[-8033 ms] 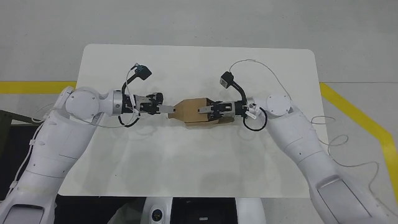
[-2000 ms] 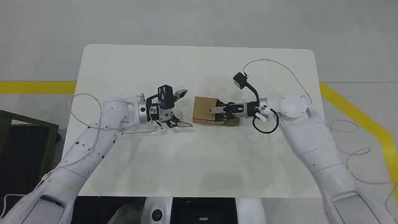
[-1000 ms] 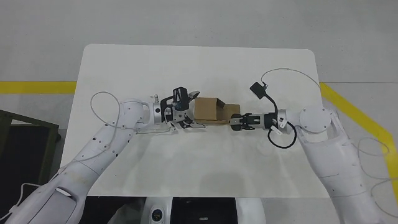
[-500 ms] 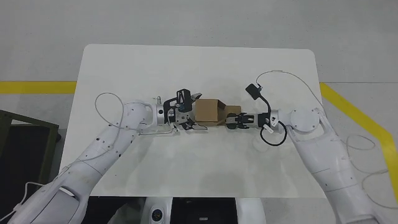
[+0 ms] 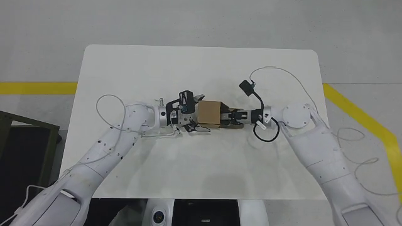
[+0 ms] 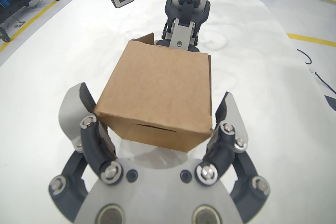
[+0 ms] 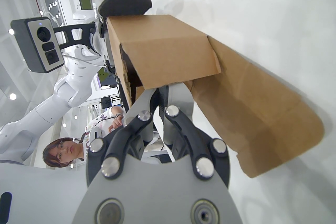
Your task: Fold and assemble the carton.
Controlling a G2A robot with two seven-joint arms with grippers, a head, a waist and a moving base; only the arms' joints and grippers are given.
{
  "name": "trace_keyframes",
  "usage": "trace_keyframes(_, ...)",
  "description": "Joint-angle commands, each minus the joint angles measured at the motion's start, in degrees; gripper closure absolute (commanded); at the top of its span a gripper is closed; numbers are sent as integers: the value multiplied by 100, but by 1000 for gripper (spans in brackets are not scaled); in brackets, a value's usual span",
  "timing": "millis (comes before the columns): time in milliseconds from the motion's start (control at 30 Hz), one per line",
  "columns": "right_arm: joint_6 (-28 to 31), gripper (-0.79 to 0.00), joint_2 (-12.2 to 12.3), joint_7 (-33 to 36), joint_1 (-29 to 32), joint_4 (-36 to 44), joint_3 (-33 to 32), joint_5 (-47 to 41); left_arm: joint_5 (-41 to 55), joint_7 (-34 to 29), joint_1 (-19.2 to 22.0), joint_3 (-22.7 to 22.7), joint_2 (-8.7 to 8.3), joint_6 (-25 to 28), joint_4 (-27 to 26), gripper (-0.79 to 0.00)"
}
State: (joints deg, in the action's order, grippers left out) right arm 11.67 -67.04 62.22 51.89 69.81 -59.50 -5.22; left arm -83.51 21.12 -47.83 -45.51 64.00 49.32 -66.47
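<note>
A white table (image 5: 119, 69), rectangular with rounded corners, is seen from above. One brown cardboard carton (image 5: 210, 113) is at about its middle, folded up into a box shape. The end toward the robot's left is closed, with a thin slot across that face. The opposite end is open, and a long flap (image 7: 262, 117) with rounded corners stretches out from it, low along the tabletop. Whether the carton's base rests fully flat cannot be told.
</note>
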Motion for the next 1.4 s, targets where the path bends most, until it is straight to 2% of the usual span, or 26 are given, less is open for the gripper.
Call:
trace_keyframes(0, 58, 0, -17, -40, -39, -68, 48, -11, 4, -14, -13, -9, 2, 4, -7, -785)
trace_keyframes(233, 176, 0, -23, 9, -136, -145, 92, -3, 59, -84, -29, -57, 18, -13, -53, -785)
trace_keyframes(433, 1, 0, 116, 153, 55, 149, -251, 140, 89, -190, -49, -127, 21, -58, -105, -785)
trace_keyframes(700, -189, 0, 260, -6, 304, 460, -658, 354, 140, -287, -85, -220, 17, -44, -146, -785)
trace_keyframes(1367, 44, 0, 18, -93, -366, -271, 173, 169, 59, -358, -99, -218, 70, -9, -121, -785)
